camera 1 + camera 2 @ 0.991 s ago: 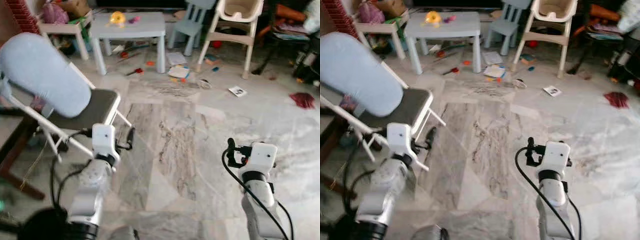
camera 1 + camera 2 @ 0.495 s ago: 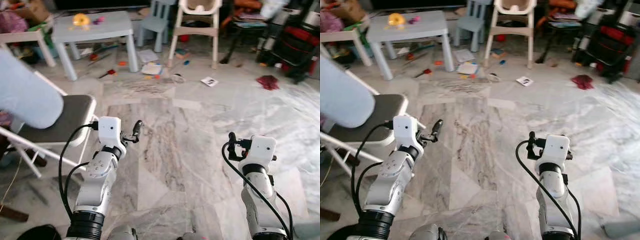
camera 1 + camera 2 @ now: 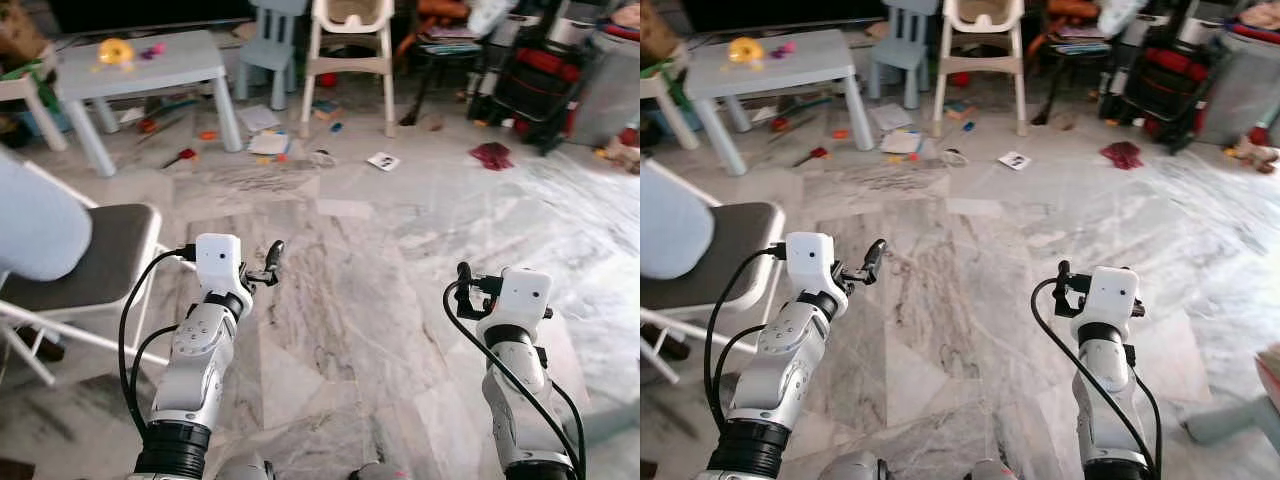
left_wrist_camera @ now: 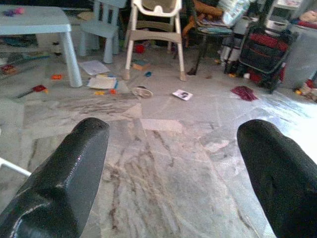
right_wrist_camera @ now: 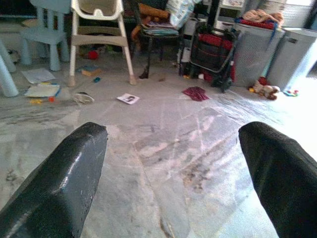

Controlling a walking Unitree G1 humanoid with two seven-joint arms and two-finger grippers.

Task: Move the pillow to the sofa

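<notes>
**marble_floor_guy:** So where's the pillow [image 3: 35, 228] right now? I see a pale blue one at the far left edge of the head view, resting on the dark seat of a white folding chair [image 3: 100, 262]. Half of it is cut off by the frame.

**g1_tinkerer:** Yep, that's it. Both arms are up in front of the body with nothing in them. The left gripper [image 3: 268, 262] hangs over bare floor just beside the chair's front corner, and the right gripper [image 3: 463, 290] is well apart on the other side. In both wrist views the fingers are spread wide with only floor between them.

**marble_floor_guy:** How do you think it'll handle?

**g1_tinkerer:** My guess is light, soft and squashy, with a smooth fabric cover. A pinch on one corner would probably just bunch the cloth and let it sag. I'd go for the thick rounded end, or squeeze it between both arms. Nothing fragile about it, the worst risk is it slipping out or snagging on the chair frame.

**marble_floor_guy:** Room to move?

**g1_tinkerer:** The marble floor [image 3: 350, 300] straight ahead is wide open. The clutter sits further back: a small grey table [image 3: 150, 68], a high chair [image 3: 350, 40], plus papers and toys [image 3: 270, 140] scattered on the ground. Can't spot a sofa anywhere in view, so it'll need to turn and find one.
</notes>
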